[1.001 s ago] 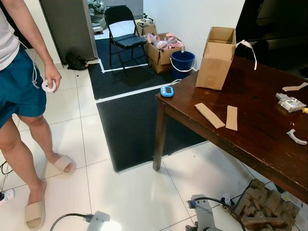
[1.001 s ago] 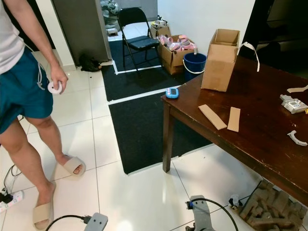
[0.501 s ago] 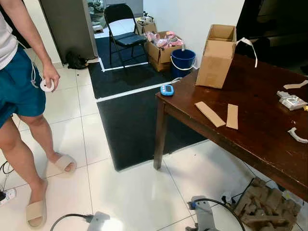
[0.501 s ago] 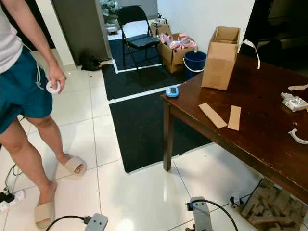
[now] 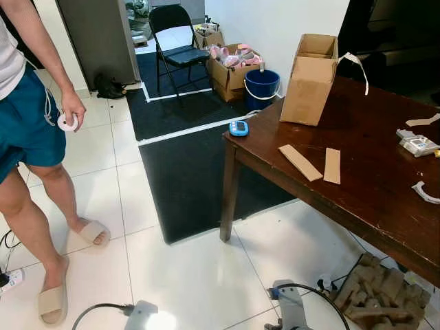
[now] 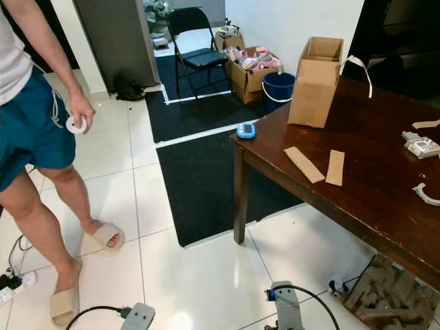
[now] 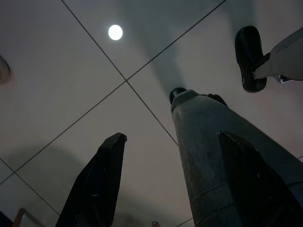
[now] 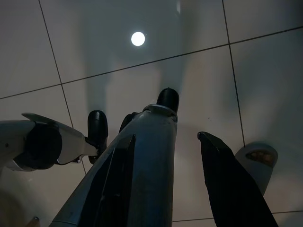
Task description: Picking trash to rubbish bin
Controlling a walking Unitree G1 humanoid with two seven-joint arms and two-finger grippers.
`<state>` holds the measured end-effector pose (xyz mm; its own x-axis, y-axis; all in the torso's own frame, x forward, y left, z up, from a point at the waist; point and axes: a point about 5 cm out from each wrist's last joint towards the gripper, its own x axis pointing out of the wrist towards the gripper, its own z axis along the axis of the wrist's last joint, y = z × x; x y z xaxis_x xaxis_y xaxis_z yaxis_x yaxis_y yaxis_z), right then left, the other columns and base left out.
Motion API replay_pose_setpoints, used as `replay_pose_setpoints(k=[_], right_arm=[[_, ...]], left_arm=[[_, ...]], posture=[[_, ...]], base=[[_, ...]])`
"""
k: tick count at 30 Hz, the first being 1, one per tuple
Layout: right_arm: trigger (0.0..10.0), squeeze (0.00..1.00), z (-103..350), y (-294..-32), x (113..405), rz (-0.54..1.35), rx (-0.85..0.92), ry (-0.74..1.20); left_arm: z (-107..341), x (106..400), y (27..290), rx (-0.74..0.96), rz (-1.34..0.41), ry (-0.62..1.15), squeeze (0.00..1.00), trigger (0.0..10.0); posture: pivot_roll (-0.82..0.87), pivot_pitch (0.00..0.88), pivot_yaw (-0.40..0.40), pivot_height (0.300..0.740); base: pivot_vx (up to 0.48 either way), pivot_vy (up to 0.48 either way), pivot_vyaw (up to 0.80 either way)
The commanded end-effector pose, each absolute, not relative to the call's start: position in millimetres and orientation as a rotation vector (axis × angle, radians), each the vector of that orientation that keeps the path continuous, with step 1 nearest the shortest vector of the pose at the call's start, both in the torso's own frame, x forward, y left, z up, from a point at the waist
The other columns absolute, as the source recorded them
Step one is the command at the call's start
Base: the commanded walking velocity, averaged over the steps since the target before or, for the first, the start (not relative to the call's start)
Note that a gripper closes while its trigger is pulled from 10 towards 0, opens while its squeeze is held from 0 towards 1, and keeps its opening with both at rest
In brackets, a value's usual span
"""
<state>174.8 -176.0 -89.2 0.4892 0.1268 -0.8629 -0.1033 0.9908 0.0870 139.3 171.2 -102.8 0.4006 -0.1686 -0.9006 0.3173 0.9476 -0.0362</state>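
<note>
Person: stands at left on white floor tiles (image 5: pixel 192 275), teal shorts, beige slippers; hand (image 5: pixel 71 110) holds small white round object (image 5: pixel 67 123).
Mats: black floor mats (image 5: pixel 185 172) w/ white tape lines, centre.
Chair: black folding chair (image 5: pixel 173 48) at back, on far mat.
Bin: blue plastic bucket (image 5: pixel 261 86) beside open cardboard box of pink items (image 5: pixel 230 69), by wall, just behind table corner.
Table: dark wooden table (image 5: pixel 371 179) at right.
Trash: two flat brown cardboard strips (image 5: pixel 300 163) on table, near upright brown cardboard box (image 5: pixel 309 79); small blue gadget (image 5: pixel 238 128) at table corner.
L gripper (image 7: pixel 170 179): hangs low over tiles, fingers apart, nothing between.
R gripper (image 8: pixel 182 179): same, hangs over tiles, fingers apart, holding nothing.
</note>
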Motion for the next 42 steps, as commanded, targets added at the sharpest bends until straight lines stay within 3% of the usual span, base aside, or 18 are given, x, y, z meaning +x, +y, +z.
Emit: replay_pose_setpoints(k=[1, 42], right_arm=[[10.0, 0.00, -90, -174, 173, 0.133, 0.035, 1.056], [10.0, 0.00, -87, -178, 180, 0.133, 0.010, 1.043]], left_arm=[[-102, 139, 177, 0.166, -0.305, 1.124, 0.00, 10.0], [-100, 148, 168, 0.133, -0.301, 1.099, 0.00, 10.0]], posture=[[0.00, 0.029, 0.035, 0.740], [0.00, 0.000, 0.016, 0.740]], base=[[0.000, 0.000, 0.00], [0.000, 0.000, 0.00]])
